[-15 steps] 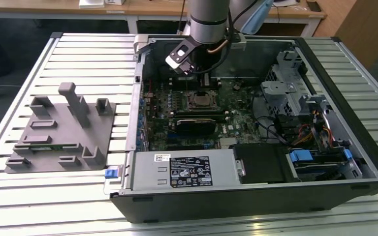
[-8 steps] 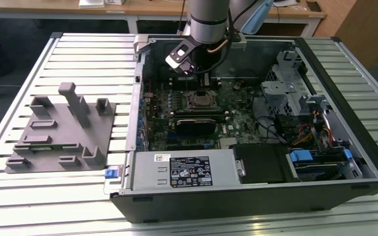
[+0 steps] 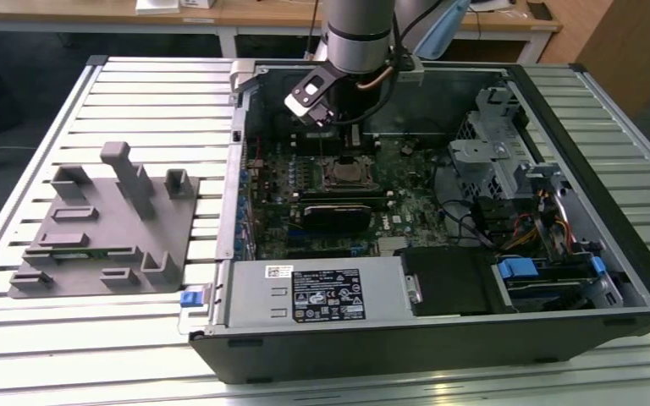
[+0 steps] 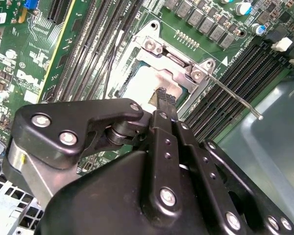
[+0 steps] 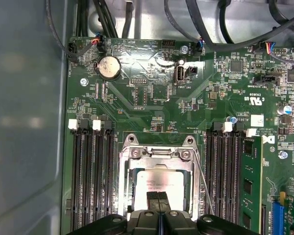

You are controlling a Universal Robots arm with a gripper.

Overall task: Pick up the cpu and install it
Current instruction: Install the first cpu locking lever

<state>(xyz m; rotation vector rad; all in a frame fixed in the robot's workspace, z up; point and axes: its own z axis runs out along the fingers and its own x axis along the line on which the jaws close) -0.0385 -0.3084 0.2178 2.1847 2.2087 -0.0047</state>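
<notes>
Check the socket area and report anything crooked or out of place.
The cpu lies square within the socket frame, under the shut gripper. One oddity: the thin lever angles away from the frame across the memory slots rather than lying along it, so it looks unlatched.

We note cpu [image 5: 159,183]: pale silvery metal top, smooth, satin sheen; socket frame [image 5: 159,152]: bare bright metal, glossy where lit; lever [image 4: 235,97]: thin polished metal rod; board [image 5: 152,93]: green, lacquered, slightly glossy; gripper [image 4: 162,97]: black, matt, tips ribbed, screw heads shiny steel. In exterior view we see fixture [image 3: 99,228]: grey plastic, matt, faintly rough; table [image 3: 145,93]: pale ribbed metal slats, dull; case [image 3: 415,355]: dark, smooth, low sheen; arm [image 3: 359,30]: silver-grey tube, soft shine.
</notes>
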